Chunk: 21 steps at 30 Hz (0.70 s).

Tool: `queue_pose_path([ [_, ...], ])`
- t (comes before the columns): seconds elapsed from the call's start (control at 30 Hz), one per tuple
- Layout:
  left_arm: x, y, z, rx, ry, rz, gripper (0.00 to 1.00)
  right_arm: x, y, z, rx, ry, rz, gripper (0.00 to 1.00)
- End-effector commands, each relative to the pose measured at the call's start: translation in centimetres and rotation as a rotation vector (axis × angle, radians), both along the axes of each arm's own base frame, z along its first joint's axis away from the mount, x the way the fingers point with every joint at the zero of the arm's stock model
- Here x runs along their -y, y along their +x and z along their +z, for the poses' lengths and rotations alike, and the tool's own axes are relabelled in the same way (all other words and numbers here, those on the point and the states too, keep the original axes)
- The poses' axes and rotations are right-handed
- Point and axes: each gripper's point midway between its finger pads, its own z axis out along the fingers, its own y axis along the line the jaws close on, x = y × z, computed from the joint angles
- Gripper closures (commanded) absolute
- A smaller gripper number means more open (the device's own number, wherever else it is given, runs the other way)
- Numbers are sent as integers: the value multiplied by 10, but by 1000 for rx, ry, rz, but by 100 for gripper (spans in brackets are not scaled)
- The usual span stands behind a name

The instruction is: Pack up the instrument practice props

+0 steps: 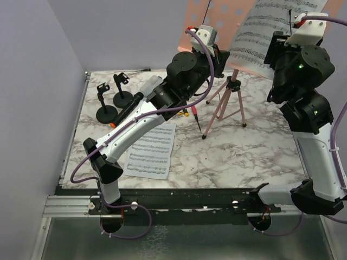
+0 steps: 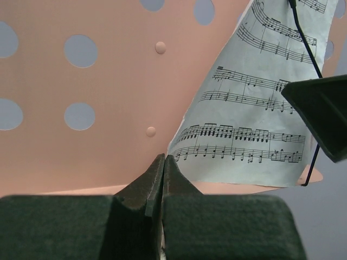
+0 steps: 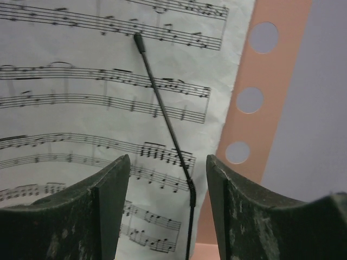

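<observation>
The right gripper [image 3: 168, 162], released, is framing the wire page retainer [image 3: 162, 108] pinning the sheet-music page [image 3: 81, 81] just ahead, likely to free it. The left gripper [image 2: 162, 165], clenched on the page's left edge, is hovering just short of the pink perforated desk [image 2: 108, 97].

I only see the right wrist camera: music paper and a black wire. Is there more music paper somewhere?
Observer: Yes, another sheet-music page lies flat on the table, front left.
Operator: What's the other gripper doing?
Observer: The left gripper is shut, pointing at the pink desk.
Operator: What holds that pink thing up?
Observer: A pink tripod standing on the table.
</observation>
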Motion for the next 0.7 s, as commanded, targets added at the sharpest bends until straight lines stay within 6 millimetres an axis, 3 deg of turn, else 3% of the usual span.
queue_pose_path([
  [0.0, -15, -16, 25, 39, -38, -8, 100, 23, 5, -9, -40, 1, -46, 41],
  [0.13, -16, -17, 27, 43, -42, -10, 100, 15, 12, -15, -57, 17, 8, 53],
  [0.33, -21, -19, 30, 52, -42, -4, 100, 12, 9, -9, -45, 35, 43, 82],
  [0.4, -24, -21, 32, 55, -43, -1, 100, 14, 5, -4, -30, 44, 37, 97],
  [0.67, -38, -26, 44, 72, -56, 26, 100, 23, -14, 5, 36, 78, 37, 100],
])
